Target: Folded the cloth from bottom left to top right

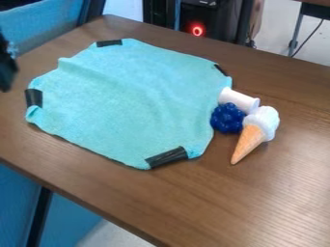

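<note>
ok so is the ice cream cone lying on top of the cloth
No, the ice cream cone lies on the bare table to the right of the cloth, beside the blue cluster.

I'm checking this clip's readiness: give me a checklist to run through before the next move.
Cloth spread open: ok.
Cloth smooth: not ok, ridge near its upper left.
Black strips in view at four corners: ok.
Cloth's right edge free of objects: not ok, white spool and blue cluster crowd it.
Ice-cream cone off cloth: ok.
Pincer clear of cloth: ok, at the picture's left.
</note>
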